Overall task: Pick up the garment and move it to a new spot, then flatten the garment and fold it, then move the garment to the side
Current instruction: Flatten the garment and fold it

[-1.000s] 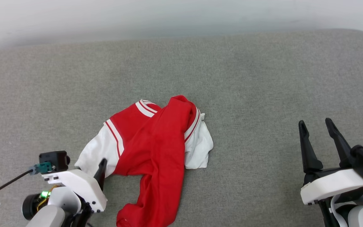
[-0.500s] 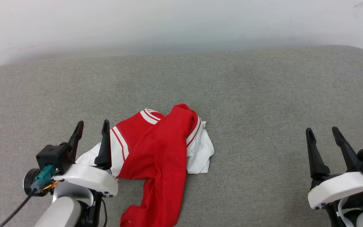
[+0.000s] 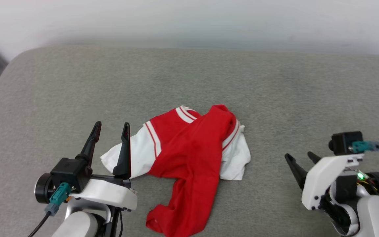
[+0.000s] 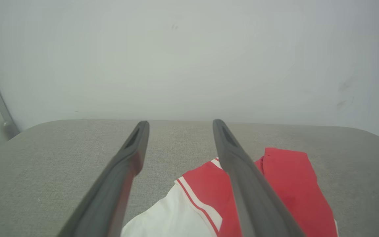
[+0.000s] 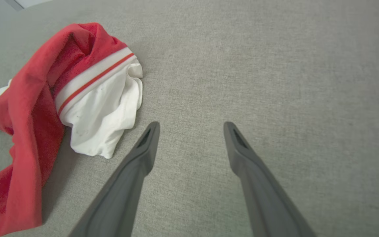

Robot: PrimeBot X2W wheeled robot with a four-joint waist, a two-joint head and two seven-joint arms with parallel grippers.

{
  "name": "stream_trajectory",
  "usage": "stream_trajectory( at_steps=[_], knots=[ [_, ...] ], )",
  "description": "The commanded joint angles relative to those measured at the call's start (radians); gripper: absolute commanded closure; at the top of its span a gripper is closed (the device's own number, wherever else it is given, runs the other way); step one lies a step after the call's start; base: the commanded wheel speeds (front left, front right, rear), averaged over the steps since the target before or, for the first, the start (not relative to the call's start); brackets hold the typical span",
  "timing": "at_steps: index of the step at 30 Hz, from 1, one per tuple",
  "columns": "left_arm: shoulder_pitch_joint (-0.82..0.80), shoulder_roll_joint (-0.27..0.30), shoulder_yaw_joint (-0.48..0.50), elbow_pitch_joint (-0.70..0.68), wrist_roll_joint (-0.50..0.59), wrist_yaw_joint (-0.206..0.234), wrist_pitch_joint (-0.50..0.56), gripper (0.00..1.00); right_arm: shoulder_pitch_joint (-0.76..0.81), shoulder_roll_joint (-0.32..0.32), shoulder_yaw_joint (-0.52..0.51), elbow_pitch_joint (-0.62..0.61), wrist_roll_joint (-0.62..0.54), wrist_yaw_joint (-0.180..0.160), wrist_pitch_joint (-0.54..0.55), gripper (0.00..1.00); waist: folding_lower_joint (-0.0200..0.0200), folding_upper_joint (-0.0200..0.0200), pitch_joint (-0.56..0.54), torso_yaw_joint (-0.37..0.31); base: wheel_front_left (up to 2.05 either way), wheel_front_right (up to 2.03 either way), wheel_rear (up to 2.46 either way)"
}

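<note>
Spreading under everything is a grey cushioned surface (image 3: 275, 98), broad and soft. That makes it a sensible bed for laying cloth out flat. The garment (image 3: 189, 151) lies crumpled on it, between the two grippers and held by neither. Its red body is twisted into a long band that trails toward the robot, so the flattening is, by my reading, not yet done.

The left gripper (image 3: 112, 123) stands just beside the garment's left edge with its fingers spread wide and nothing between them. In the left wrist view this gripper (image 4: 180, 122) points out over the cloth toward the wall rather than down at it, so it is probably lifted clear. Whether its inner finger brushes the fabric I cannot tell.

The right gripper (image 3: 298, 154) sits apart from the garment on its right side. Its fingers are likewise spread and empty, tipped down at bare cushion, as the right wrist view (image 5: 192, 124) shows. It seems placed to come in from that flank.

A white sleeve (image 3: 133, 158) fans out at the garment's left. Another white sleeve (image 5: 104, 115) is bunched at its right. Each is the loose part nearest a gripper, and so a likely place to pinch. The striped trim (image 3: 184, 114) marks the garment's far edge.
</note>
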Motion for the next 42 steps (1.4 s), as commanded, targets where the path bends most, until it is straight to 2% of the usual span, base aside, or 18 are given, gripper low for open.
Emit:
stream_trajectory(
  at_steps=[1, 5, 12, 17, 18, 19, 20, 25, 34, 39, 42],
  knots=[
    [-0.001, -0.008, -0.001, -0.003, 0.004, 0.001, -0.005, 0.0, -0.031, -0.014, 0.03, 0.018, 0.026, -0.001, 0.046, 0.0, 0.0, 0.0, 0.018, 0.043, 0.0, 0.0, 0.0],
    [-0.011, -0.023, -0.004, -0.009, 0.007, -0.004, -0.01, 0.0, -0.097, -0.037, 0.116, 0.072, 0.074, -0.001, 0.143, 0.0, 0.0, 0.0, 0.039, 0.085, 0.0, 0.0, 0.0],
    [-0.03, -0.048, -0.003, -0.002, 0.015, -0.024, -0.012, 0.0, -0.207, -0.049, 0.243, 0.233, 0.113, -0.001, 0.185, 0.0, 0.0, 0.0, 0.081, 0.121, 0.0, 0.0, 0.0],
    [-0.031, -0.062, 0.003, 0.014, 0.016, -0.034, -0.014, 0.0, -0.214, -0.05, 0.327, 0.362, 0.153, -0.001, 0.216, 0.0, 0.0, 0.0, 0.089, 0.127, 0.0, 0.0, 0.0],
    [-0.03, -0.063, 0.005, 0.018, 0.015, -0.037, -0.015, 0.0, -0.213, -0.049, 0.339, 0.38, 0.165, -0.001, 0.221, 0.54, 0.0, 0.0, 0.089, 0.126, 0.0, 0.0, 0.0],
    [-0.027, -0.064, 0.007, 0.021, 0.015, -0.04, -0.015, 0.0, -0.214, -0.049, 0.352, 0.389, 0.175, 0.0, 0.218, 0.84, 0.0, 0.0, 0.088, 0.123, 0.0, 0.0, 0.0],
    [-0.025, -0.066, 0.01, 0.024, 0.016, -0.042, -0.016, 0.0, -0.217, -0.051, 0.363, 0.395, 0.185, 0.0, 0.212, 1.0, 0.0, 0.0, 0.088, 0.12, 0.0, 0.0, 0.0],
    [-0.014, -0.064, 0.021, 0.035, 0.018, -0.048, -0.017, 0.0, -0.268, -0.093, 0.36, 0.354, 0.182, -0.001, 0.133, 1.0, 0.0, 0.0, 0.074, 0.092, 0.0, 0.0, 0.0],
    [0.013, -0.056, 0.022, 0.038, 0.013, -0.044, -0.013, 0.0, -0.214, -0.164, 0.217, 0.219, 0.125, -0.001, 0.062, 1.0, 0.0, 0.0, 0.031, 0.022, 0.0, 0.0, 0.0],
    [0.028, -0.047, 0.019, 0.029, 0.009, -0.037, -0.001, 0.0, -0.121, -0.176, 0.039, 0.136, 0.082, -0.001, 0.071, 1.0, 0.0, 0.0, 0.012, -0.017, 0.0, 0.0, 0.0],
    [0.031, -0.038, 0.02, 0.025, 0.007, -0.035, 0.008, 0.0, -0.058, -0.16, -0.077, 0.114, 0.062, -0.001, 0.079, 1.0, 0.0, 0.0, 0.01, -0.032, 0.0, 0.0, 0.0]
  ],
)
